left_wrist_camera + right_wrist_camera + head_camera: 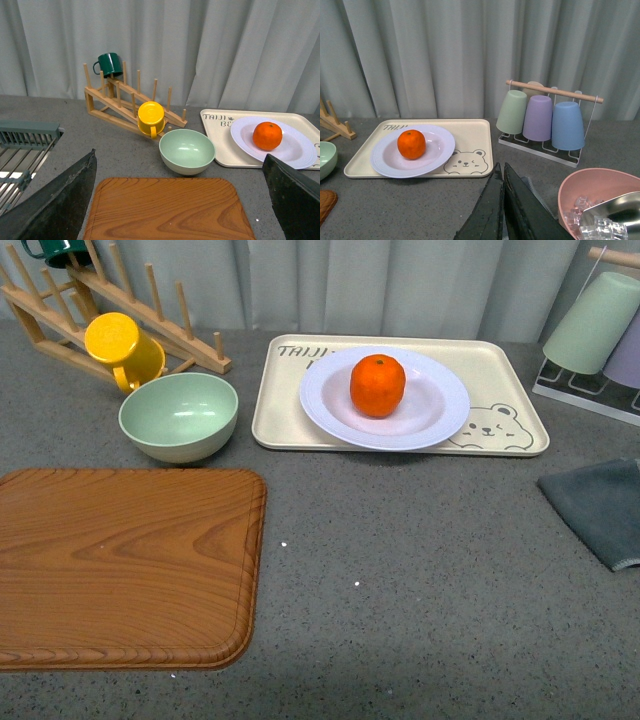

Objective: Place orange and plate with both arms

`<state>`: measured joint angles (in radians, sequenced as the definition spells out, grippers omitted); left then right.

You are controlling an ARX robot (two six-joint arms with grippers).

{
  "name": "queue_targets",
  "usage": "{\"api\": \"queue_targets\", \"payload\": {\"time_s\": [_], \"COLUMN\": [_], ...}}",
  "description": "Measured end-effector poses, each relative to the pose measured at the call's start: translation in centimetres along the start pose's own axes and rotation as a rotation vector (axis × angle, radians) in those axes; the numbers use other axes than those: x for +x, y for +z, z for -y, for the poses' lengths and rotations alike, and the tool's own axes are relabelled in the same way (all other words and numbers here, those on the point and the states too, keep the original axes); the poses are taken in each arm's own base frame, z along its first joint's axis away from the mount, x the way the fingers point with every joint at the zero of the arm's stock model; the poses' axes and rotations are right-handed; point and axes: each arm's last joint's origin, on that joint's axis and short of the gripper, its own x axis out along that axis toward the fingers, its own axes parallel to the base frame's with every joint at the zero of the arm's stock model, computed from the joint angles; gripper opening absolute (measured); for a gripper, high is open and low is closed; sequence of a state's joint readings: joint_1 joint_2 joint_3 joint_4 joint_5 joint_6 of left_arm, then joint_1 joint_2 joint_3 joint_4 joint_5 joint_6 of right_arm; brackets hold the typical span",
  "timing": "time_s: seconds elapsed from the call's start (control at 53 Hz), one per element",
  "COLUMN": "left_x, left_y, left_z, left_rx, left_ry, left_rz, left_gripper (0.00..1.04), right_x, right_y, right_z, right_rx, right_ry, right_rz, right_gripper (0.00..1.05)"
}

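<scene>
The orange (377, 384) sits in the pale lavender plate (435, 415), which rests on the beige bear tray (500, 380) at the back of the table. Both also show in the left wrist view (orange (267, 135), plate (295, 150)) and the right wrist view (orange (411, 144), plate (437, 150)). Neither arm shows in the front view. My left gripper (182, 200) is open and empty, its fingers (60, 200) spread wide over the wooden board (170, 210), well short of the plate. My right gripper (502, 172) is shut and empty, over a grey cloth, short of the tray.
A mint-green bowl (178, 415) stands left of the tray, a yellow mug (122, 348) and wooden rack (150, 315) behind it. The wooden board (125, 565) lies front left. A grey cloth (600, 505), cup rack (545, 117) and pink bowl with ice (600, 205) are right.
</scene>
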<state>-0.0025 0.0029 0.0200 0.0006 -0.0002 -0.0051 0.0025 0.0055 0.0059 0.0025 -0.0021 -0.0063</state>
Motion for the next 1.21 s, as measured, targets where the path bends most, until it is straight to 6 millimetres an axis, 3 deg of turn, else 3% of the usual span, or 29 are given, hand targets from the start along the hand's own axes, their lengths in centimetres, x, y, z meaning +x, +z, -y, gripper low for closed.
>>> {"api": "queue_targets", "payload": {"time_s": [0.038, 0.151, 0.585, 1.208], "left_x": [0.00, 0.00, 0.00, 0.00], "left_y": [0.00, 0.00, 0.00, 0.00], "left_z": [0.00, 0.00, 0.00, 0.00], "left_rx": [0.000, 0.000, 0.000, 0.000], "left_ry": [0.000, 0.000, 0.000, 0.000], "left_rz": [0.000, 0.000, 0.000, 0.000], "left_gripper": [0.98, 0.98, 0.98, 0.98], "right_x": [0.00, -0.01, -0.01, -0.01], "right_y": [0.01, 0.01, 0.01, 0.01], "right_z": [0.00, 0.00, 0.00, 0.00], "right_rx": [-0.001, 0.000, 0.000, 0.001], "right_ry": [0.000, 0.000, 0.000, 0.000], "right_rz": [0.001, 0.001, 0.001, 0.001], "right_gripper": [0.03, 0.28, 0.97, 0.96]}}
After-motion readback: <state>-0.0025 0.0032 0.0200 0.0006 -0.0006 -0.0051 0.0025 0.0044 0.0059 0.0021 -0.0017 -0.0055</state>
